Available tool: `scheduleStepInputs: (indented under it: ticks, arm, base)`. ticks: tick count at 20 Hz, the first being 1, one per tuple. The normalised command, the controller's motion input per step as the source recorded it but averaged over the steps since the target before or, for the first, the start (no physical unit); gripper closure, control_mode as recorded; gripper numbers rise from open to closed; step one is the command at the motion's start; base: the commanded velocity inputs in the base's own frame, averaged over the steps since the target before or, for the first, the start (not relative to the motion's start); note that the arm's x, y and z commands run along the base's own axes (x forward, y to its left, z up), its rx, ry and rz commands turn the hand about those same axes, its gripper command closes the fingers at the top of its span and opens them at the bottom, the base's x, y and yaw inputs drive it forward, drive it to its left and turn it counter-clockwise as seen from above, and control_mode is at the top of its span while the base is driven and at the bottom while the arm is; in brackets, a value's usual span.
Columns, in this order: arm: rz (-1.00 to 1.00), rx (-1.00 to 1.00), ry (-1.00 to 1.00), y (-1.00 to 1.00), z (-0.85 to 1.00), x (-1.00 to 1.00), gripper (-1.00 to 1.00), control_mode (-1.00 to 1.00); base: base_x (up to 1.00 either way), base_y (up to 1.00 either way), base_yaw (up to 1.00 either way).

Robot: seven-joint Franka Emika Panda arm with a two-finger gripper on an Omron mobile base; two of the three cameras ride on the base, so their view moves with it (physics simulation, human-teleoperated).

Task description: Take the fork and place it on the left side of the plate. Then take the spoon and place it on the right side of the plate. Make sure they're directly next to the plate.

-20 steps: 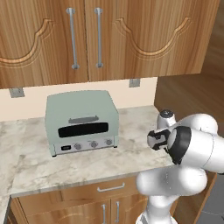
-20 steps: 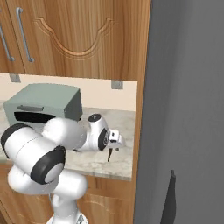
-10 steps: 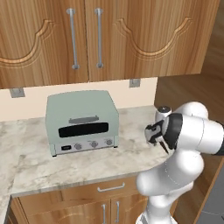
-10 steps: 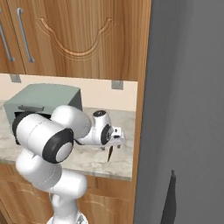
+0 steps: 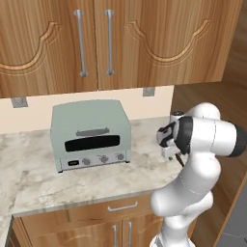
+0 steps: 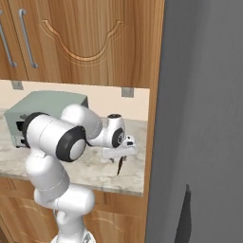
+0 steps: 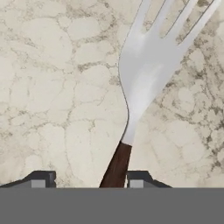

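A fork [image 7: 144,83] with silver tines and a dark brown handle lies on the marble counter [image 7: 57,87]. My gripper [image 7: 89,178] points down at it, its fingertips [image 7: 41,179] standing on either side of the handle. The right tip is close against the handle, while a gap remains on the left, so the jaws are open. In the right base view the gripper [image 6: 119,153] hangs low over the counter's right end, with the fork's dark handle [image 6: 119,166] just below it. The left base view has the gripper [image 5: 170,152] at the counter's right end. The plate and the spoon are out of view.
A pale green toaster oven [image 5: 90,135] stands on the counter to the left of the arm. Wooden cabinets [image 5: 96,43] hang above. A tall grey panel [image 6: 204,118] rises just right of the counter's end. The counter's front edge [image 6: 95,187] lies close below the fork.
The arm's elbow has swung up and over toward the counter. The hand has stayed low over the fork at the counter's right end.
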Motion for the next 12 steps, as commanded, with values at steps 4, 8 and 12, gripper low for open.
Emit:
scheduleStepInputs:
  ticks: [4,8,12]
  arm:
    - [0.06,0.01,0.0,0.0,-0.41,-0.06,1.0,-1.0]
    - [0.1,0.03,-0.04,0.0,-0.15,-0.2,1.0,-1.0]
    - [0.15,0.04,-0.12,0.0,-0.03,-0.36,1.0,-1.0]
  base:
    - [0.0,0.0,0.0]
    - [0.0,0.0,0.0]
    - [0.0,0.0,0.0]
